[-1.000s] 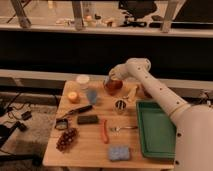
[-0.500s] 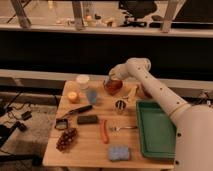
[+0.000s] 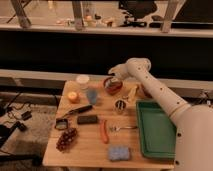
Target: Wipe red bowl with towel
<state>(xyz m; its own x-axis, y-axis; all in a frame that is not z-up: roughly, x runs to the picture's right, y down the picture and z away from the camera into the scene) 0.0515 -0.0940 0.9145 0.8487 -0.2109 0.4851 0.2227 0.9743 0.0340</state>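
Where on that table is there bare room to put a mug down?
The green tray looks free, as does the wood between grapes and sponge. The far side is crowded, with the pincer over the red bowl.

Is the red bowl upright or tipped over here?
Upright: the red bowl sits on the table with its opening facing up, and the hand is over its rim.

Dim room, low warm light. Wooden table (image 3: 90,145) at centre on dark floor (image 3: 25,150). Tangled cables (image 3: 12,117) at 9 o'clock. Pale ledge (image 3: 40,76) behind, dark panel above it. Grey posts (image 3: 77,15) at 12 o'clock. Gripper (image 3: 114,82) over the table's 12 o'clock edge.
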